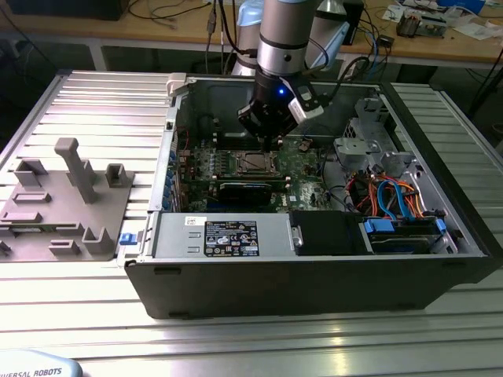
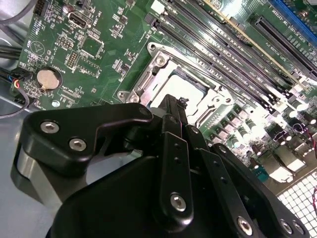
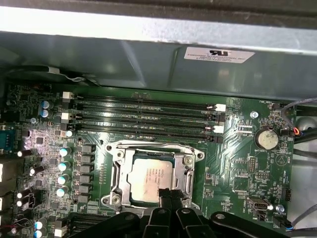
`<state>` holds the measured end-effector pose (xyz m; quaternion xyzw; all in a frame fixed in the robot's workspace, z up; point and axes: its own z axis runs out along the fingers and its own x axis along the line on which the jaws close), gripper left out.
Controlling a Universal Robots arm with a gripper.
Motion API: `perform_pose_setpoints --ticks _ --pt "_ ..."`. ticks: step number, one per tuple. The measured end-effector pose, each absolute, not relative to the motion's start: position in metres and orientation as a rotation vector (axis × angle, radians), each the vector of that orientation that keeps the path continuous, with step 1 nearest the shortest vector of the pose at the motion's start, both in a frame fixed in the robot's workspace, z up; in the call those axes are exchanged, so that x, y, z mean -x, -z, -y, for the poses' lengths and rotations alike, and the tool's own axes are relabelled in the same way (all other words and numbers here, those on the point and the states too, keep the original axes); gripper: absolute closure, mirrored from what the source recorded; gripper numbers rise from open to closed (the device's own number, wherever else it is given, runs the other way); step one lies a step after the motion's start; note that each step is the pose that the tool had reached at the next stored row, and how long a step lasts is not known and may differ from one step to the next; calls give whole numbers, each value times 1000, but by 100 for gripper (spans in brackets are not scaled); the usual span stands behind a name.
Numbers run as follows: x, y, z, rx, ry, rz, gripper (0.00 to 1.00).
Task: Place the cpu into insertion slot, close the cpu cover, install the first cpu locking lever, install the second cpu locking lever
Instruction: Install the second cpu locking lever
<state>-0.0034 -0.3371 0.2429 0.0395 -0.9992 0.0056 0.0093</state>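
The gripper [image 1: 266, 133] hung inside the open computer case [image 1: 314, 275], directly above the motherboard [image 1: 302, 161], on the end of the silver arm [image 1: 283, 35]. In both wrist views its black fingers [image 3: 168, 198] met at their tips with no gap and nothing between them, so the tool was closed and empty. Those tips [image 2: 173, 106] sat at the near edge of the insertion slot [image 3: 153, 173], just over its metal rim; whether they touched it could not be told.

The cpu [image 3: 151, 176] lay flat in the slot just beyond the fingertips, its silver-grey top showing through the window of the cpu cover [image 3: 121, 171]. The cover lay down around the chip, its frame [image 2: 148, 82] level with the board. In the second wrist view the chip [image 2: 185, 84] showed just past the fingertips.

Farther from the gripper, past the slot, ran the long dark memory slots [image 3: 143, 116], and off to one side sat a round coin battery [image 3: 268, 139]. In the exterior view a grey parts fixture [image 1: 63, 204] rested on the ribbed aluminium table [image 1: 102, 102], well apart from the tool, on the exterior view's left.
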Motion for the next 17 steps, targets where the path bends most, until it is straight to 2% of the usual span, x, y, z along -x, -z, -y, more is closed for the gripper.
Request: perform_pose_setpoints --ticks 7,14,17 --pt "3 -243 341 -123 -18 3120 89" --pt "3 -243 363 -123 -17 3121 89" --pt "3 -243 371 -123 2 3121 89"
